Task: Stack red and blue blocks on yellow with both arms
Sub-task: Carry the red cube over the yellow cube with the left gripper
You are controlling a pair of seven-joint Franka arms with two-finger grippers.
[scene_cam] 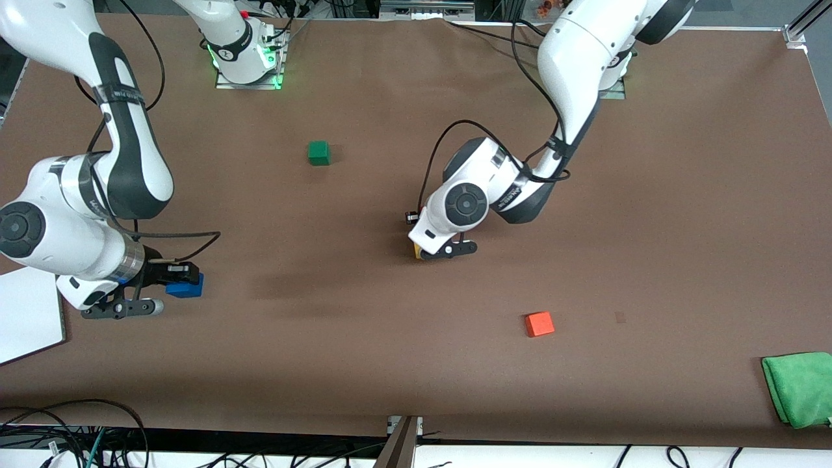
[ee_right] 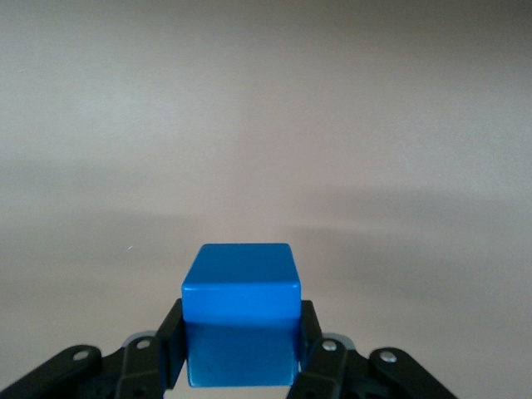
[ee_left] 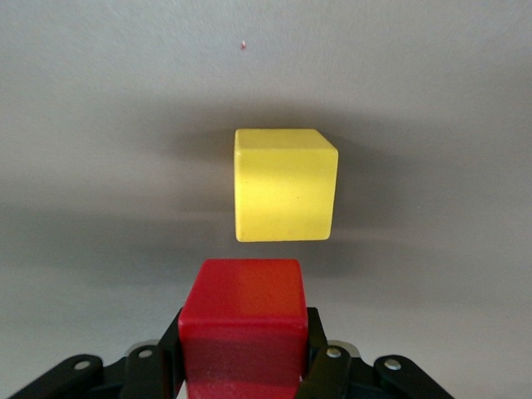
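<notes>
My left gripper [ee_left: 241, 337] is shut on the deep red cube [ee_left: 241, 320] and holds it well above the table, close beside the yellow cube [ee_left: 285, 184]. In the front view the left gripper [scene_cam: 430, 251] is near the table's middle; its hand hides the red cube and only a sliver of the yellow cube [scene_cam: 416, 251] shows. My right gripper [ee_right: 241, 349] is shut on the bright blue cube [ee_right: 241, 320]. In the front view the right gripper [scene_cam: 177, 278] holds the blue cube [scene_cam: 186, 286] over the right arm's end of the table.
A green cube [scene_cam: 318, 153] sits nearer the robots' bases. An orange-red cube [scene_cam: 539, 324] lies nearer the front camera than the yellow cube. A green cloth [scene_cam: 801, 387] lies at the left arm's end. A white board [scene_cam: 26, 315] lies at the right arm's end.
</notes>
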